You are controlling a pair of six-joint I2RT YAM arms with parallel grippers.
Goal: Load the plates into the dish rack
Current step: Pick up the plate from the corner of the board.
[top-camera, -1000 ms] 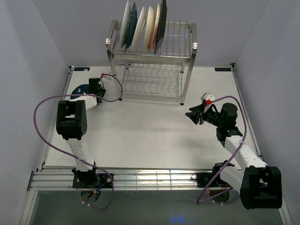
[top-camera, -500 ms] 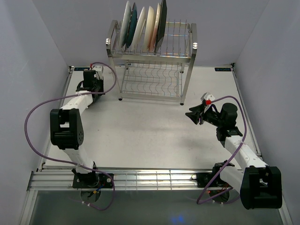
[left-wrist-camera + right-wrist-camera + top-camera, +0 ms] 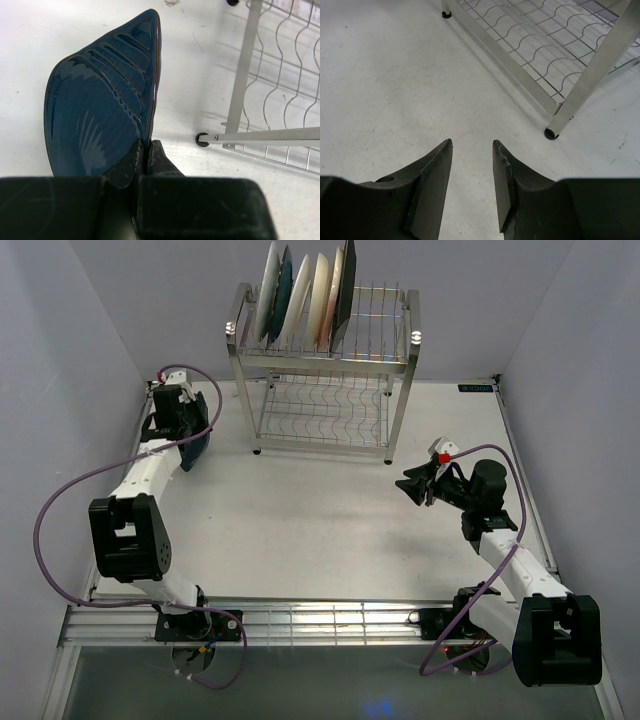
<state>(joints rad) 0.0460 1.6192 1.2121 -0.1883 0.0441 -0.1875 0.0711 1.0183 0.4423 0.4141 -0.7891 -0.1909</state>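
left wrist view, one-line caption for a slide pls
Left gripper pinches the small dark blue plate by its rim, near the dish rack.

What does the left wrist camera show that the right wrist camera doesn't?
Only the left wrist view shows the small dark blue plate, pinched at its rim by the left hand. Only the right wrist view shows the right hand, open and empty. Both show the dish rack, with its lower wire shelf and a footed post, and the white table.
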